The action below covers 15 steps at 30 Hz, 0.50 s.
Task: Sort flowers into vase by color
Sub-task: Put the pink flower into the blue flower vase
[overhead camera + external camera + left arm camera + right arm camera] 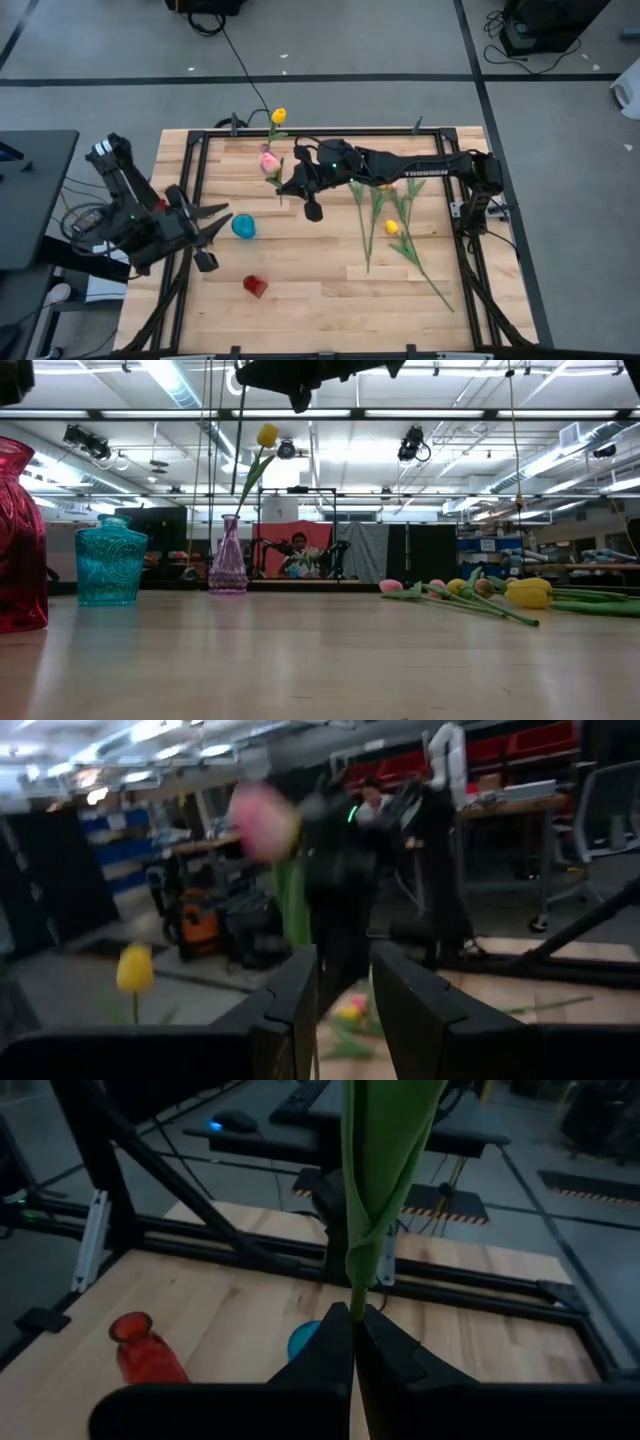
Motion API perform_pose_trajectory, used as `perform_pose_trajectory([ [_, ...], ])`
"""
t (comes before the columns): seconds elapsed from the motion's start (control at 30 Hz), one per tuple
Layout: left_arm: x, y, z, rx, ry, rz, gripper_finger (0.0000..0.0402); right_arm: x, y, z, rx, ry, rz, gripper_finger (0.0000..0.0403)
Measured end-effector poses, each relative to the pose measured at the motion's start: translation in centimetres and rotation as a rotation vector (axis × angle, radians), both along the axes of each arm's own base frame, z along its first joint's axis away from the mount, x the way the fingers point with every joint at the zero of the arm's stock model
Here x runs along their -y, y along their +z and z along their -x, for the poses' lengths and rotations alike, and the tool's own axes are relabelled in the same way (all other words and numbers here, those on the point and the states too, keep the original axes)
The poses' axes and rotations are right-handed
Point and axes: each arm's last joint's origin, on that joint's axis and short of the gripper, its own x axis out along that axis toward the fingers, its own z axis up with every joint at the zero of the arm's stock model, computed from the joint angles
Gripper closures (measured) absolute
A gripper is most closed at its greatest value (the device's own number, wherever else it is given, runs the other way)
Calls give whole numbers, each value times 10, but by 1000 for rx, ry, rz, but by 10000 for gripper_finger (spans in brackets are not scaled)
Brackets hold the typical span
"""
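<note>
**Right gripper carrying pink tulip toward a vase**

Right gripper [283,188] is clamped on the stem of a pink tulip [269,161], held up over the far-left part of the table [330,290]; the right wrist view shows the fingers pinched tight on the green stem. Step in hand looks like transport to a vase.

- Purple vase [228,556] at the far edge already holds a yellow tulip [278,116].
- Teal vase [243,226] and red vase [255,286] look empty, so the next move likely needs the stem lined up vertically over one of those narrow mouths.
- Remaining flowers [392,222] lie in a loose pile on the right.
- Left gripper [208,238] is moving, partly open, beside the teal vase.

Hard to read: the pile's exact count and colours, and the stem's lower end.
</note>
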Motion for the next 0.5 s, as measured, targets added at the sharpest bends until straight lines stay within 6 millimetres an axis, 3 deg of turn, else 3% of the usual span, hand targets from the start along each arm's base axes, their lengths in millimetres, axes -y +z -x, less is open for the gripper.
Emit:
perform_pose_trajectory([
  [0.3, -12, 61, 2, 23, -121, -123, 299, 1, 8, 4, 24, 41, -15, 388],
  [0.5, -14, 82, 7, 28, -429, -221, 299, 0, 17, 10, 38, 66, -20, 388],
])
